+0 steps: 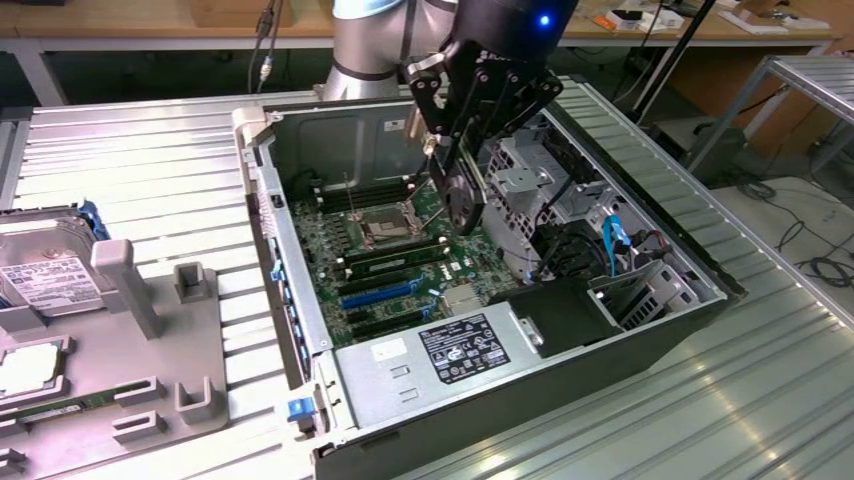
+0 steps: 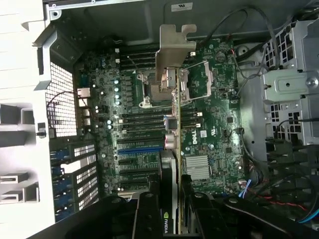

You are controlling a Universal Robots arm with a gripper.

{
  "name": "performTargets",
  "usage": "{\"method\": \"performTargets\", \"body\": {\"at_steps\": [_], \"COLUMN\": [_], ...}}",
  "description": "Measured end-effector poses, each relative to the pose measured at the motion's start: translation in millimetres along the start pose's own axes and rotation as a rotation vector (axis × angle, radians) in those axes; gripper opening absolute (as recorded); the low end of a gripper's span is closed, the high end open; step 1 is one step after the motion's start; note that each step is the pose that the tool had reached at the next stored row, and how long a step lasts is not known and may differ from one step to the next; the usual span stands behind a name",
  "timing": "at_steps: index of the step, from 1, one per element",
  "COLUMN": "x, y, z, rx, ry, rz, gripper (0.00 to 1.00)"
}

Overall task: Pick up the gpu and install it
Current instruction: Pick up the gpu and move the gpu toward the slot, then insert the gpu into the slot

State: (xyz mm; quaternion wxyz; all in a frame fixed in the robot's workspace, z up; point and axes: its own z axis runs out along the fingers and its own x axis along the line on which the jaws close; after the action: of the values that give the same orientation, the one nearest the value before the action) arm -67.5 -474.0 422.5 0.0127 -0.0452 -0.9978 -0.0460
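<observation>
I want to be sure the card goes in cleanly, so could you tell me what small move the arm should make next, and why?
Probably turn the graphics card about a quarter turn. The fingers hold it on edge above the processor socket, its length running across the blue slot rather than along it, and its metal bracket does not face the slotted rear wall.

The exterior view sits high, well back from the claw (image 1: 451, 165), looking down. The wrist view sits just behind the claw, close, facing the motherboard (image 2: 214, 97) that both views share.

The fingers (image 2: 146, 215) grip the gpu (image 2: 169, 174) edge-on above the motherboard (image 2: 212, 114).
</observation>
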Motion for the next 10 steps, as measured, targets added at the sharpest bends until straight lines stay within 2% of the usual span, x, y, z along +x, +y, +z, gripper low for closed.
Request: {"method": "performTargets", "body": {"at_steps": [10], "x": [-0.2], "y": [0.1], "z": [0.0], "rx": [0.0], "ry": [0.0003], "rz": [0.0], "gripper": [0.27]}}
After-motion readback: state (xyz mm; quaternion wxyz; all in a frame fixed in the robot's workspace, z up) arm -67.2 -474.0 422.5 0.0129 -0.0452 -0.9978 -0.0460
